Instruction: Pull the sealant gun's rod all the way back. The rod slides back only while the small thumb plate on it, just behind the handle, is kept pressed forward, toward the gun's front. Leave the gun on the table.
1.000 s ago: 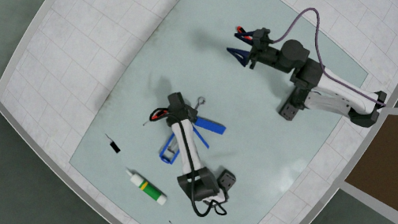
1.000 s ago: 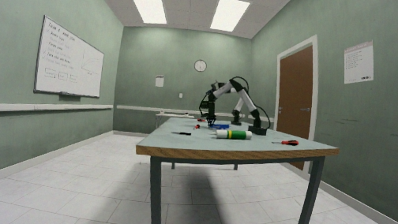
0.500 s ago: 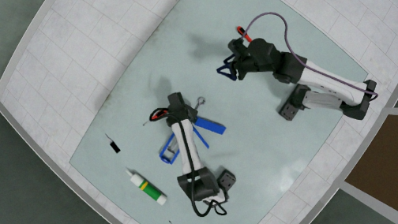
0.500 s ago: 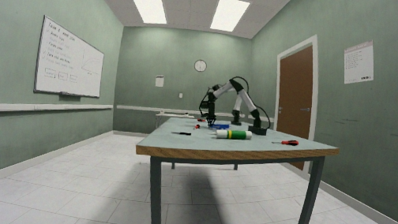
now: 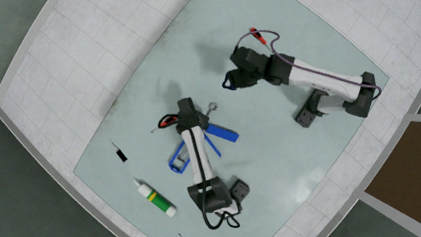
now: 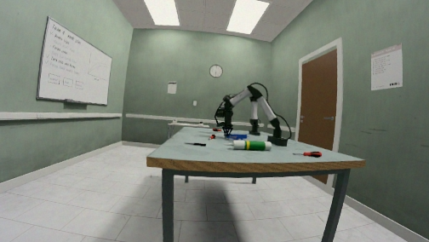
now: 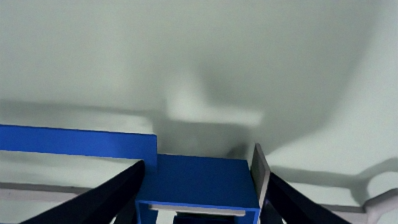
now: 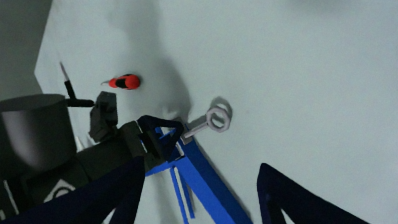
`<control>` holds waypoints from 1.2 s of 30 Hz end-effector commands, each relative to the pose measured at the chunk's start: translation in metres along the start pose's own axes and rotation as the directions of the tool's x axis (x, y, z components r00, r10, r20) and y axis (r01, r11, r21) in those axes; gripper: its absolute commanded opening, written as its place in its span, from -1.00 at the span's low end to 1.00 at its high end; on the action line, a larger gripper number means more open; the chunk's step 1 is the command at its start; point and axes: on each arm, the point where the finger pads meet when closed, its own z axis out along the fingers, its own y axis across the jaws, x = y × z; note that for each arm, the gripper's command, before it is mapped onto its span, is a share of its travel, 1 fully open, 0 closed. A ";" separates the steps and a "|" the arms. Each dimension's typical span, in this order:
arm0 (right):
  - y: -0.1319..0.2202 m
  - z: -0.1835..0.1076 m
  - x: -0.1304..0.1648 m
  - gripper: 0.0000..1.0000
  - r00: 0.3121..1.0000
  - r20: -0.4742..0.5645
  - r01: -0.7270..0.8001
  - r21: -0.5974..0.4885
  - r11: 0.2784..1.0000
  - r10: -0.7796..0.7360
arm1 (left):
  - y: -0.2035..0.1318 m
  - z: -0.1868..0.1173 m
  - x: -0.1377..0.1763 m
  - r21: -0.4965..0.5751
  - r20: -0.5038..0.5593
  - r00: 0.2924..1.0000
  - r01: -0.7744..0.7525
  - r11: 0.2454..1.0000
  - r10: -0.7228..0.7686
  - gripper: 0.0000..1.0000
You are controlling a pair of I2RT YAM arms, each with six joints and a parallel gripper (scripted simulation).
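The blue sealant gun [image 5: 223, 133] [image 6: 239, 136] [image 7: 80, 142] [image 8: 210, 187] lies on the desk [image 5: 267, 167] [image 6: 255, 163], under the left arm. The left tool [image 6: 227, 131] [image 7: 202, 174] [image 8: 172, 131] is clenched across the back of the gun's handle section, one finger against the blue body, the other against the grey thumb plate [image 7: 259, 172]. The rod [image 7: 345, 209] [image 8: 196, 130] sticks out only a short way behind the gun, ending in a ring [image 5: 213, 106] [image 8: 218, 119]; it is not fully back. Behind the gun, well apart from it, the right tool [image 5: 229, 83] [image 8: 201, 169] hangs partly spread and grips nothing. The green-and-white cartridge [image 5: 159, 203] [image 6: 252, 146] lies beyond the gun's front end, apart from it.
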 end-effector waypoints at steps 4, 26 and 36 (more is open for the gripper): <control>-0.005 0.043 0.021 0.23 0.915 -0.100 -0.372 0.169 0.913 0.391 | -0.003 -0.004 -0.002 0.007 0.015 1.000 0.000 1.000 0.000 0.04; -0.008 0.158 0.049 0.23 0.592 0.014 -0.747 0.384 0.543 0.806 | -0.003 -0.004 -0.002 0.007 0.015 1.000 0.000 1.000 0.000 0.04; -0.025 0.177 0.056 0.21 0.588 0.030 -0.745 0.408 0.527 0.808 | -0.003 -0.004 -0.002 0.007 0.015 1.000 0.000 1.000 0.000 0.04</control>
